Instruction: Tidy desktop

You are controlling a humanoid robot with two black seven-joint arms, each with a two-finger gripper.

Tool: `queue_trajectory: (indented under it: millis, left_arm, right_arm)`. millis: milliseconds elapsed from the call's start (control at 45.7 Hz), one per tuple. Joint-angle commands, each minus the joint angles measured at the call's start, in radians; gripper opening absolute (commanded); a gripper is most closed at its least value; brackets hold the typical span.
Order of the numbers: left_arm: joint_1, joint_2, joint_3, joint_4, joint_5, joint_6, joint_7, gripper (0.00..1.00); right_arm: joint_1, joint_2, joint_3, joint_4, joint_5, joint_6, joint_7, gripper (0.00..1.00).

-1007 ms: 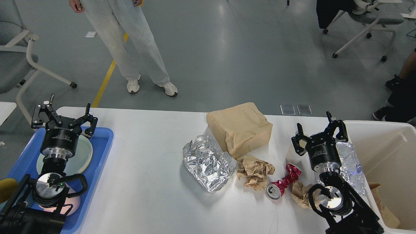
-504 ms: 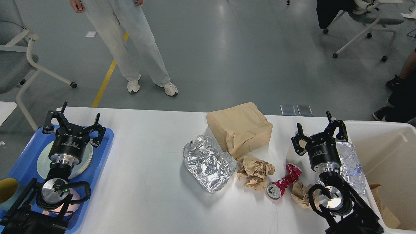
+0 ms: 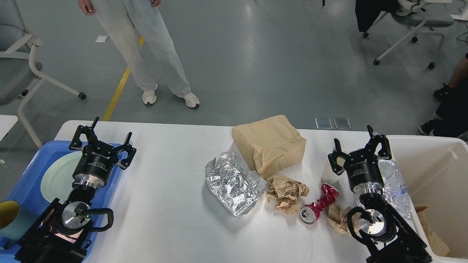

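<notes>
The white desktop (image 3: 172, 219) carries litter in its middle and right part: a tan paper bag (image 3: 270, 143), a crumpled silver foil sheet (image 3: 234, 182), a brown paper wad (image 3: 287, 193), a crushed red can (image 3: 317, 207), another brown paper scrap (image 3: 338, 219) and a crushed clear plastic bottle (image 3: 393, 186). My left gripper (image 3: 102, 140) stands open and empty over the right rim of the blue tray (image 3: 25, 182). My right gripper (image 3: 360, 149) stands open and empty just left of the bottle, beyond and to the right of the can.
The blue tray holds a pale green plate (image 3: 58, 175) and a yellow-and-teal cup (image 3: 11, 218). An off-white bin (image 3: 435, 182) at the right edge holds some brown paper. A person (image 3: 146, 47) stands beyond the table; office chairs sit at far left and far right.
My left arm has moved right, from over the plate to the tray's right rim, with the gripper still open. The right arm and the litter have not moved.
</notes>
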Motion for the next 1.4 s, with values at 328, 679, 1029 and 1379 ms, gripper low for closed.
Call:
queue_trajectory:
  millis: [328,679,1029,1379]
  left_arm:
    - [0.001,-0.007,0.001,0.01,-0.012,-0.023,-0.075,0.96]
    - [0.009,-0.015,0.001,0.008,-0.014,-0.038,-0.086,0.96]
    - [0.009,-0.013,0.001,0.008,-0.015,-0.038,-0.086,0.96]
    - [0.009,-0.015,0.001,0.008,-0.015,-0.038,-0.086,0.96]
  right_arm:
    - [0.0,0.0,0.0,0.0,0.0,0.0,0.0,1.0]
    - [0.0,0.0,0.0,0.0,0.0,0.0,0.0,1.0]
    - [0.002,0.003,-0.011,0.0,0.0,0.002,-0.003,1.0]
    - [0.048,-0.196,-0.002,0.002,0.052,0.012,-0.018,1.0]
